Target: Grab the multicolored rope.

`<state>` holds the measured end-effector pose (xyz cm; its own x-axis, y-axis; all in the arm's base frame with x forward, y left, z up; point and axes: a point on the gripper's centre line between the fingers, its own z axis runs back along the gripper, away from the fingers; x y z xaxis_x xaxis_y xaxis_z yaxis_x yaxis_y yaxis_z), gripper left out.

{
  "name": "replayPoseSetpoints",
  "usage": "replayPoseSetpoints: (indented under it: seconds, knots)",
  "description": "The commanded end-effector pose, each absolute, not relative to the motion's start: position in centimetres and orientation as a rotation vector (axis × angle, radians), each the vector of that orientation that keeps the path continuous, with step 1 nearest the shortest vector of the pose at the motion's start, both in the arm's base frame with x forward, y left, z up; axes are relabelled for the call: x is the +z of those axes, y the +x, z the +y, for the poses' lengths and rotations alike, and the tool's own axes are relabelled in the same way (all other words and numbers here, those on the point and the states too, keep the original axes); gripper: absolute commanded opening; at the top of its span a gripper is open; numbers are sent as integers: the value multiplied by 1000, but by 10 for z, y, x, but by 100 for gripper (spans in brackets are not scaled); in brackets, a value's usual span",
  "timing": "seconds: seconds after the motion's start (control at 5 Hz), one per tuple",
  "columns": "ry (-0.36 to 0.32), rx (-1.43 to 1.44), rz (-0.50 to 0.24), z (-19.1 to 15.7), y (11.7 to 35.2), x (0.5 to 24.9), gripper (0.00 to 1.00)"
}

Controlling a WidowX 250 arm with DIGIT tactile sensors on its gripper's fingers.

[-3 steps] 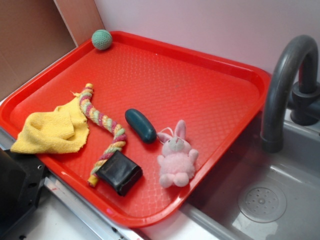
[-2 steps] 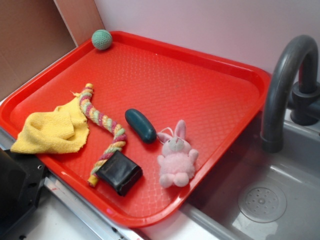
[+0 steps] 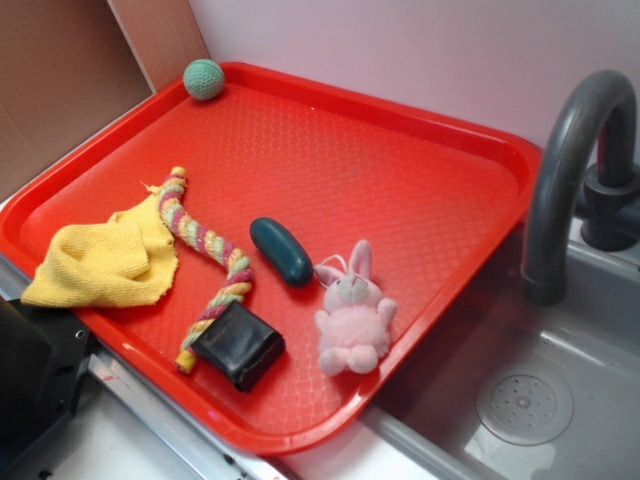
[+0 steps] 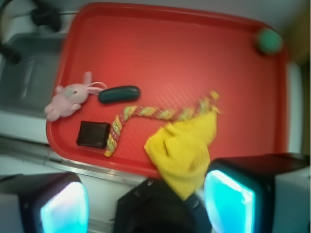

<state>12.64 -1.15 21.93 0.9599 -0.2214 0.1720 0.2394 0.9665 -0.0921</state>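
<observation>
Your rope [image 3: 205, 248] [image 4: 154, 115] is one twisted cord of pink, yellow and pale green, bent near its frayed near end, lying on the tray's [image 3: 420, 190] near-left part. It touches one yellow cloth [image 3: 105, 262] and one black block [image 3: 239, 345]. Also one bunny [image 3: 352, 312], one teal capsule [image 3: 281, 250], one ball [image 3: 204, 78]. Your gripper's [image 4: 146, 201] fingers [image 4: 228, 196] are spread wide, holding nothing.
</observation>
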Motion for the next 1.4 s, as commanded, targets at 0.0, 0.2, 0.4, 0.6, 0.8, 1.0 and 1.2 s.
replayPoseSetpoints:
  seconds: [0.0, 0.2, 0.4, 0.6, 0.8, 1.0, 1.2]
  knots:
    - [-163, -719, -228, -7, 165, 180, 100]
    - [-223, -968, -289, -16, 168, 163, 100]
    - [-284, -1214, -295, -35, 165, 144, 100]
    - [-243, -1470, -191, -37, 163, 119, 100]
    - [-206, -1421, -181, -31, 174, 100, 100]
    - [-158, -1354, -158, -24, 189, 80, 100]
    - [-128, -1309, -123, -24, 194, 57, 100]
